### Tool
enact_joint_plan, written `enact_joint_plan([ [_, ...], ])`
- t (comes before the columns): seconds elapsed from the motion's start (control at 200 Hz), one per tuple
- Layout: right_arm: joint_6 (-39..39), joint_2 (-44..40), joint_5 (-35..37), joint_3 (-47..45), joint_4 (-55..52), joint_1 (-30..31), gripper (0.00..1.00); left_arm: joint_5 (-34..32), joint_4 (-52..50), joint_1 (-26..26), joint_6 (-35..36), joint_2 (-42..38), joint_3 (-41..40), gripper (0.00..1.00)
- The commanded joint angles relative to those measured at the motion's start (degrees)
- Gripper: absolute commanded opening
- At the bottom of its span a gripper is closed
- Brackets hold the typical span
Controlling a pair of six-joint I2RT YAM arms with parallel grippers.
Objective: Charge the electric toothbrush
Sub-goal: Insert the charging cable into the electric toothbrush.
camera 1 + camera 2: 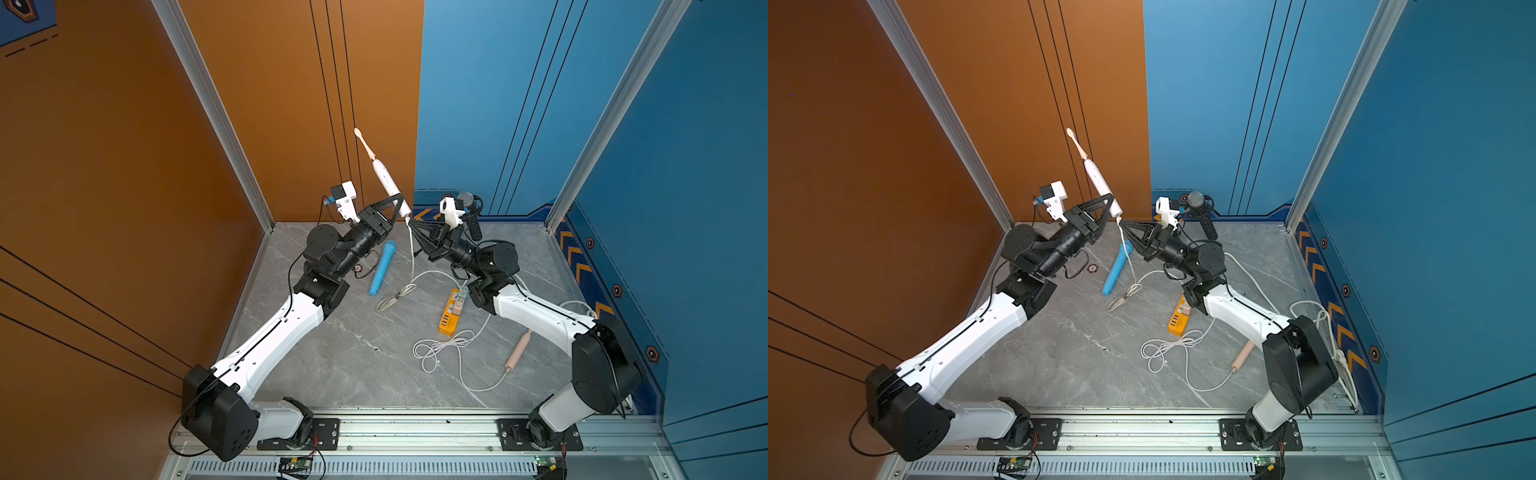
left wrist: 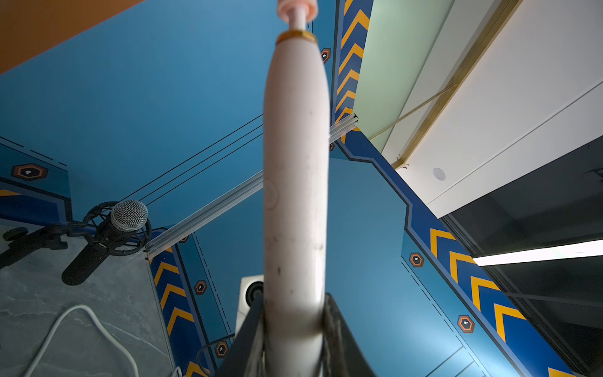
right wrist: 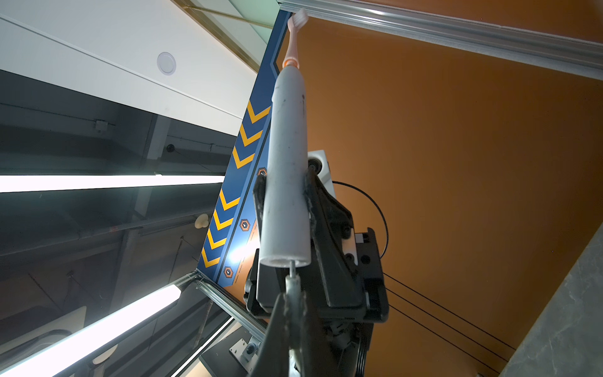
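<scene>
The electric toothbrush (image 1: 386, 179) (image 1: 1098, 181) is white with a pink brush head and is held in the air, tilted toward the back wall. My left gripper (image 1: 400, 204) (image 1: 1112, 204) (image 2: 293, 308) is shut on its lower handle (image 2: 295, 163). Just below, my right gripper (image 1: 410, 223) (image 1: 1121, 225) (image 3: 292, 295) is shut on the white charging plug (image 3: 292, 281). The plug's metal tip meets the toothbrush's base (image 3: 284, 258). The charging cable (image 1: 412, 253) hangs down to the table toward an orange power strip (image 1: 449, 313) (image 1: 1177, 318).
A blue cylinder (image 1: 382, 268) lies on the marble table under the grippers. A beige handle (image 1: 517, 351) with a looped white cable (image 1: 440, 345) lies at the right front. A microphone (image 1: 466, 199) (image 2: 129, 215) stands at the back wall.
</scene>
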Motion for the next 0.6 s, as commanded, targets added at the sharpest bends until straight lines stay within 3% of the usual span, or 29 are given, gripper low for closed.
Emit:
enact_joint_plan([
  [0.0, -0.2, -0.3, 0.3, 2.5, 2.1, 0.4, 0.00, 0.8, 1.7, 0.2, 0.1, 0.5, 0.0, 0.00],
  [0.596, -4.4, -1.2, -2.9, 3.9, -3.5, -1.0, 0.00, 4.8, 1.5, 0.1, -1.1, 1.2, 0.7, 0.00],
])
